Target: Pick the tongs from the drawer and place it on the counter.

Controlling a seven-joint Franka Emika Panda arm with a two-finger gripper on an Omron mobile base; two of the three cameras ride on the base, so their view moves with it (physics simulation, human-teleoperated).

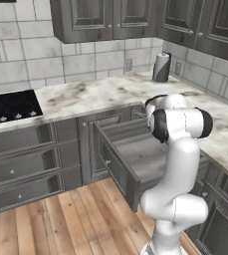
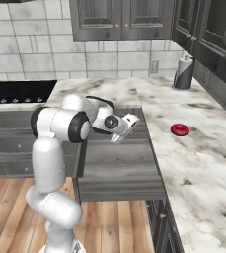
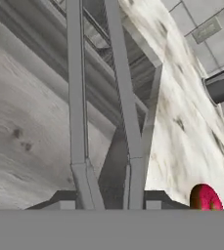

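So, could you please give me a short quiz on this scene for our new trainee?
1. True or false: the drawer stands open.
2. The red donut lies: A in the drawer, B on the counter, C on the cooktop.
3. Fill in: in the hand view, the two long grey arms that run up from between the fingertips of the tool belong to the ___.
Key: 1 true; 2 B; 3 tongs.

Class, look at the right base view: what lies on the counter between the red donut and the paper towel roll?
Nothing: between the donut and the paper towel roll the right base view shows bare counter.
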